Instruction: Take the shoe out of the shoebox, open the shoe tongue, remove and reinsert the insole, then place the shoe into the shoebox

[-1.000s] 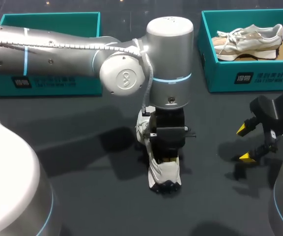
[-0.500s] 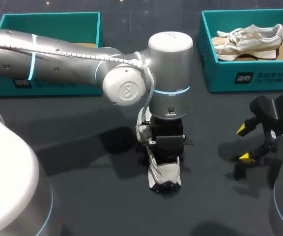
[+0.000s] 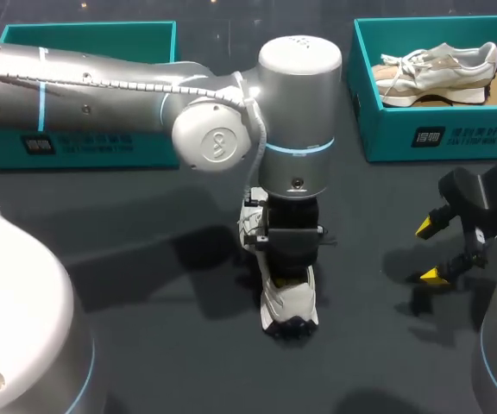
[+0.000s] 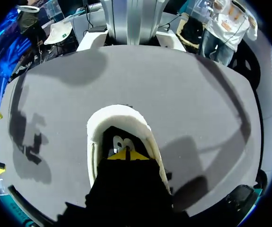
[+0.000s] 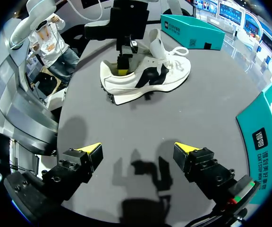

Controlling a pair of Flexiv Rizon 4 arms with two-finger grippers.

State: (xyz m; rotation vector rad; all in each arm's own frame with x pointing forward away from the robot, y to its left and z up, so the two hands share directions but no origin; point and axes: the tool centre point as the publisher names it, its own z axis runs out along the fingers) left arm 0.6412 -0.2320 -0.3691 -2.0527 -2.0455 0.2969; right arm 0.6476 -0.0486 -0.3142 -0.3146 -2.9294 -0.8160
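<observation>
The left gripper (image 4: 126, 154) is pointing straight down into the heel opening of the white sneaker (image 4: 119, 113), its two yellow tips pressed together inside the collar. Whether they are pinching the insole I can't tell, as the shoe's inside is dark from this angle. The sneaker is standing upright on its sole in the middle of the dark table (image 3: 145, 285). Its long axis is running near to far, with the heel at the near end and the toe pointing far. The tongue (image 5: 157, 45) is standing up just beyond the gripper. So any pull on the insole looks like a lift up and back out of the heel.

The right gripper (image 5: 138, 151) is hanging over bare table well to the right of the sneaker, fingers wide apart and holding nothing; the left arm is plainly the nearer one.

At the far right a teal shoebox (image 3: 404, 129) is holding a second sneaker (image 3: 438, 69). Another teal shoebox (image 3: 84, 142) is sitting at the far left. Both boxes carry dark print on the front, which I'm leaving unread.
</observation>
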